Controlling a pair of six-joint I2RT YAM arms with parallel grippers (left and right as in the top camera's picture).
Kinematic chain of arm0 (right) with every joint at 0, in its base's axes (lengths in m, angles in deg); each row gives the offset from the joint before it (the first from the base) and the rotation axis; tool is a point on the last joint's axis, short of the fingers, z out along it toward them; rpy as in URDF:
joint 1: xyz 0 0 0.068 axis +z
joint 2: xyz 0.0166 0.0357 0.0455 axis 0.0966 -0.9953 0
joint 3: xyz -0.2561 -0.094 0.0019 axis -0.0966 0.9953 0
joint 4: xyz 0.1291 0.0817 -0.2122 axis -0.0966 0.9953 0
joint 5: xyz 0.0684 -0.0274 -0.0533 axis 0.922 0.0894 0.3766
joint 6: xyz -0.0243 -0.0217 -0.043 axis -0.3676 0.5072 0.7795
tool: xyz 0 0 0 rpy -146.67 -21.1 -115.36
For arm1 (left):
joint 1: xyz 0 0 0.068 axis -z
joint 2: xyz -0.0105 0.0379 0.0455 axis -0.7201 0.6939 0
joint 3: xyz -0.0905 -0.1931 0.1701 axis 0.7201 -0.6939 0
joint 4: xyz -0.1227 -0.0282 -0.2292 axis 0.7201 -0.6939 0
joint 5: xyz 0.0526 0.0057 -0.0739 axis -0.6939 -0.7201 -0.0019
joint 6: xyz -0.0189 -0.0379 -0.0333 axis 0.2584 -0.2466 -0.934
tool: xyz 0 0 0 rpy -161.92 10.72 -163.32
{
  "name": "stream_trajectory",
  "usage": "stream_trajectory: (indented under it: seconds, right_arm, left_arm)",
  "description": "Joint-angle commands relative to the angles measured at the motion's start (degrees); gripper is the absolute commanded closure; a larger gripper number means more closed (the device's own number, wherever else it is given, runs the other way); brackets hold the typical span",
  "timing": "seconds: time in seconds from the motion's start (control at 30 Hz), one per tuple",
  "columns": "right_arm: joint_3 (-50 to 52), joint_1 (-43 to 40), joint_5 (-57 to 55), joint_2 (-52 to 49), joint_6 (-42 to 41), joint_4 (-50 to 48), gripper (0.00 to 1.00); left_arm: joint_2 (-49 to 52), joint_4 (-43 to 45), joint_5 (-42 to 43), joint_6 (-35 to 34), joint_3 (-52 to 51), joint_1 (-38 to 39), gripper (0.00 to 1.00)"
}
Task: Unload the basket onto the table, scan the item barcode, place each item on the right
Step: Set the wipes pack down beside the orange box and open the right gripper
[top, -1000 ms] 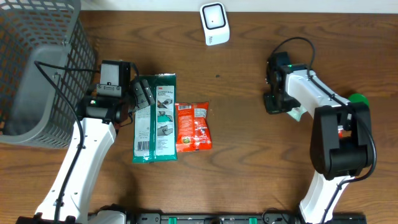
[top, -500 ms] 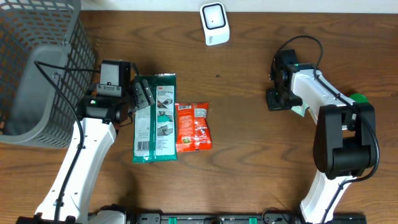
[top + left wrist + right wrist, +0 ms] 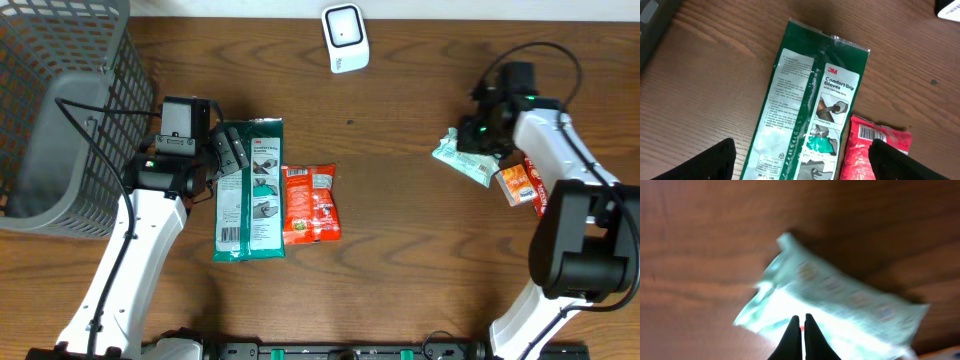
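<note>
- The right jaws are clenched, their fingertips [image 3: 793,339] pressed together above a pale green packet [image 3: 460,158]. The wrist view is blurred, so no print or barcode can be read.
- That packet sticks out from under the right jaws toward the middle of the surface [image 3: 410,260], tilted, near the right edge.
- An orange packet [image 3: 514,184] lies just beside it, on the side away from the centre and close under the right arm.
- The white scanner [image 3: 344,38] stands at the far edge, well apart from the pale green packet, with bare wood between them.
- The left jaws are released and spread wide over the 3M Comfort Grip Gloves pack [image 3: 807,120], which lies flat between the two fingers.
- A red snack packet [image 3: 310,203] touches the glove pack's right side (its barcode faces up in the left wrist view).
- A grey wire basket [image 3: 60,120] fills the far left corner, close beside the left arm.
</note>
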State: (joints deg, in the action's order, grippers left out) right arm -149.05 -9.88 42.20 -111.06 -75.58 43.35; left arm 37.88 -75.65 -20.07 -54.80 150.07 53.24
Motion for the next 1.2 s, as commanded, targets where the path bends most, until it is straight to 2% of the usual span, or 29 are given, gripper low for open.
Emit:
stream_trajectory:
  seconds: [0.0, 0.3, 0.63, 0.9, 1.17]
  right_arm:
    - [-0.8, -4.7, 5.6, 1.1, -4.1, -1.8, 0.99]
    - [1.2, -10.0, -1.9, 0.8, -5.8, -3.0, 0.98]
    - [9.5, -9.8, -1.3, 0.7, -5.9, -14.2, 0.97]
    - [10.2, -9.8, 3.0, 1.0, -5.9, -5.6, 0.98]
    - [7.8, -9.8, 2.8, 3.5, -5.6, -1.3, 0.93]
  left_arm:
    - [-0.2, 0.0, -1.1, 0.8, 0.1, -0.2, 0.15]
    - [-0.2, 0.0, -1.1, 0.8, 0.1, -0.2, 0.15]
    - [-0.2, 0.0, -1.1, 0.8, 0.1, -0.2, 0.15]
    - [-0.2, 0.0, -1.1, 0.8, 0.1, -0.2, 0.14]
    - [-0.2, 0.0, -1.1, 0.8, 0.1, -0.2, 0.15]
